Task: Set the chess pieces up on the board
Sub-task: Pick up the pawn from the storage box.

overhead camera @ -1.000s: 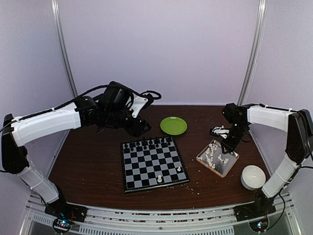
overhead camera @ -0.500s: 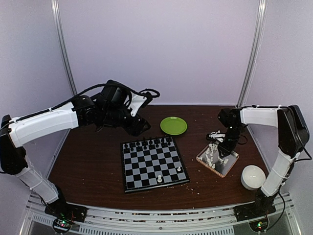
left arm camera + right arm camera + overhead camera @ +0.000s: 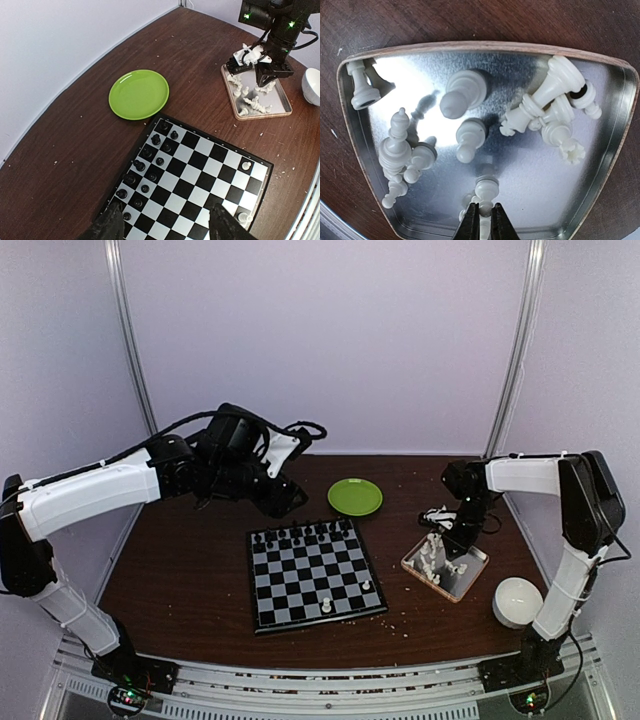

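Right pincer point(image 3: 481, 220): clamped on a white piece point(image 3: 485, 187) in the tray point(image 3: 600, 165), for lifting out.
Left pincer point(image 3: 165, 227): apart, empty, hovers past the board point(image 3: 200, 170) at its far edge, likely leaving room.

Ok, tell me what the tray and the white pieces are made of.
Tray: looks like thin metal, with a bright brushed floor throwing glare and reflections, and a raised rim. Pieces: probably moulded plastic, ivory-white and smooth with a slight sheen, but the look alone cannot confirm it.
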Controlling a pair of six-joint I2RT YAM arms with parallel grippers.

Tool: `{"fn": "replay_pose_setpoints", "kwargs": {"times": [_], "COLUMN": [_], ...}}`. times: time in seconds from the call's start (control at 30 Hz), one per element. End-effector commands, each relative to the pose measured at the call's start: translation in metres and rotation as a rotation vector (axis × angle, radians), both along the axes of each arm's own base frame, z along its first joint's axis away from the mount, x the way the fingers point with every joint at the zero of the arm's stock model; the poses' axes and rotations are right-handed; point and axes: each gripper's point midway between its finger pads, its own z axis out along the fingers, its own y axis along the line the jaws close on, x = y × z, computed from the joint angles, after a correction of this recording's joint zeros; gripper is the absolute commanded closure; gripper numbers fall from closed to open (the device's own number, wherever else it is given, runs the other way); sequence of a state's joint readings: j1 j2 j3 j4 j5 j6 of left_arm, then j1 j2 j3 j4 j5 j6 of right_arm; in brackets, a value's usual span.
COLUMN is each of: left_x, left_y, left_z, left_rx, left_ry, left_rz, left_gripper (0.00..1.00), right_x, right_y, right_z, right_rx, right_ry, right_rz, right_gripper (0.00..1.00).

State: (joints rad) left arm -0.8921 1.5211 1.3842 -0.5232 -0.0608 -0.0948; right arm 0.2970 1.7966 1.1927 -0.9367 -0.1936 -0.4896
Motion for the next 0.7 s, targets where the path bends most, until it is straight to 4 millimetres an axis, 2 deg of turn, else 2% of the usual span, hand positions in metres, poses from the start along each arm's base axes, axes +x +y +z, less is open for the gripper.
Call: {"fn": "replay_pose_setpoints", "kwargs": {"times": [0.0,0.17,0.3,0.43,0.57,0.67], "left_x": [0.0018,0.0017,0.0014,0.0015,0.002,0.002], "left_y": [-0.0028,-0.0032,-0.003,-0.0035,-0.0034,-0.0033], "left_z": [0.0118,0.0109,0.0108,0.0095,0.0093,0.0091], "left_rx": [-0.023,-0.022,-0.021,-0.018,-0.018,-0.017], "left_ry": [-0.035,-0.033,-0.032,-0.031,-0.031,-0.031], "left_rz": [-0.007,-0.009,-0.009,-0.01,-0.009,-0.009], "left_gripper": [0.4,0.4,0.4,0.4,0.4,0.4], "right_x": [0.0058,0.0067,0.0064,0.0064,0.0076,0.0084], "right_y": [0.0061,0.0092,0.0098,0.0088,0.0095,0.011], "right_z": [0.003,0.0039,0.0035,-0.0003,-0.0011,-0.0005], "right_rx": [0.014,0.029,0.032,0.018,0.016,0.022], "right_ry": [-0.007,-0.002,0.0,0.009,0.007,0.005], "right_rz": [-0.002,-0.007,-0.009,-0.009,-0.012,-0.014], "right_gripper": [0.93,0.97,0.9,0.87,0.87,0.91]}}
